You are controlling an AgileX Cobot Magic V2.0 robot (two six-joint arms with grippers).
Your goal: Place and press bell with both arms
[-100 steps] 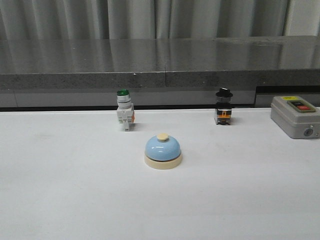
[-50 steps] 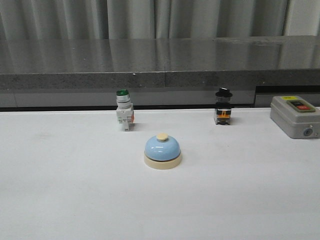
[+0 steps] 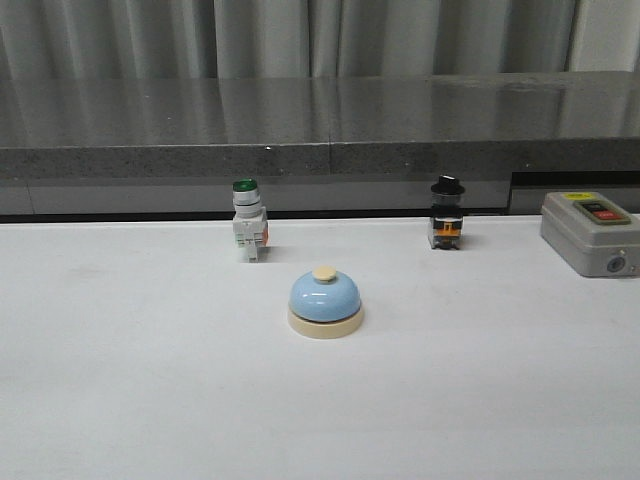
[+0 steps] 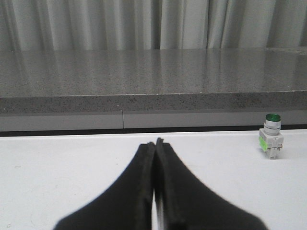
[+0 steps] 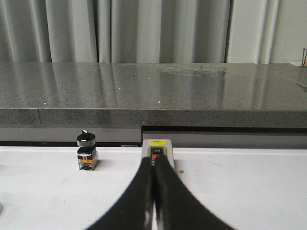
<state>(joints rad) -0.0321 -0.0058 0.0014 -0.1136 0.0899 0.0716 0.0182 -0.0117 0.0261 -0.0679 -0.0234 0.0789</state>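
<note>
The light-blue bell (image 3: 325, 302) with cream base and cream button stands upright on the white table (image 3: 150, 380), near the middle, in the front view. Neither arm shows in the front view. The bell does not show in the left wrist view; only a sliver of it shows at the left edge of the right wrist view. My left gripper (image 4: 155, 142) is shut and empty, held over bare table. My right gripper (image 5: 154, 160) is shut and empty, its tips in line with the grey switch box (image 5: 159, 147) beyond them.
A green-capped white push-button switch (image 3: 248, 220) stands behind the bell to the left; it also shows in the left wrist view (image 4: 271, 136). A black-knobbed switch (image 3: 447, 213) stands back right. The grey box (image 3: 590, 231) sits far right. A dark stone ledge (image 3: 320, 130) runs along the back.
</note>
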